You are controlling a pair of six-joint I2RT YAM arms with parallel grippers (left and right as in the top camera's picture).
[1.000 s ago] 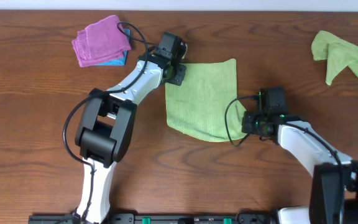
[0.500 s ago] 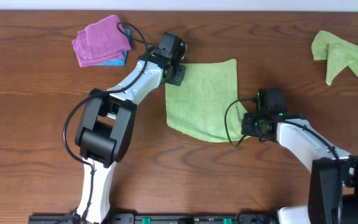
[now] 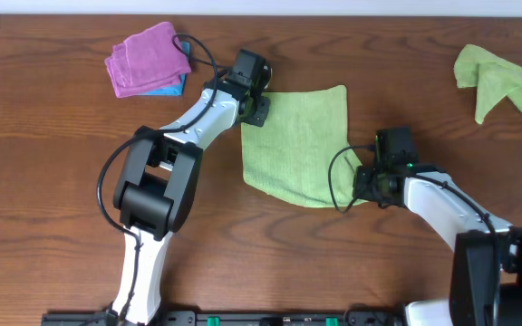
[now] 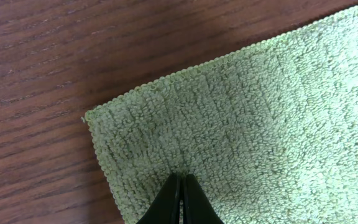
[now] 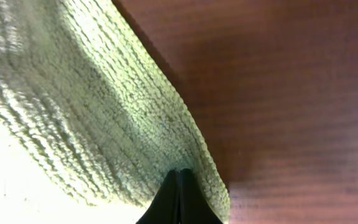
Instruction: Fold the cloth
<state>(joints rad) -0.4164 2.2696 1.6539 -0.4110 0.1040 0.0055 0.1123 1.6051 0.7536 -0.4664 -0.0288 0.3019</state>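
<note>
The lime-green cloth lies spread on the wooden table, roughly square and one layer thick. At its far left corner sits my left gripper. In the left wrist view that gripper is shut, pinching the terry of the cloth a little inside the corner. My right gripper is at the near right corner. In the right wrist view it is shut on the hem of the cloth, which rises off the table and casts a shadow.
A folded purple cloth rests on something blue at the far left. A second lime-green cloth lies crumpled at the far right. Bare brown wood surrounds the spread cloth.
Almost nothing differs. The cloth's far right corner has crept slightly to the right, and both grippers keep their places and stay shut.
</note>
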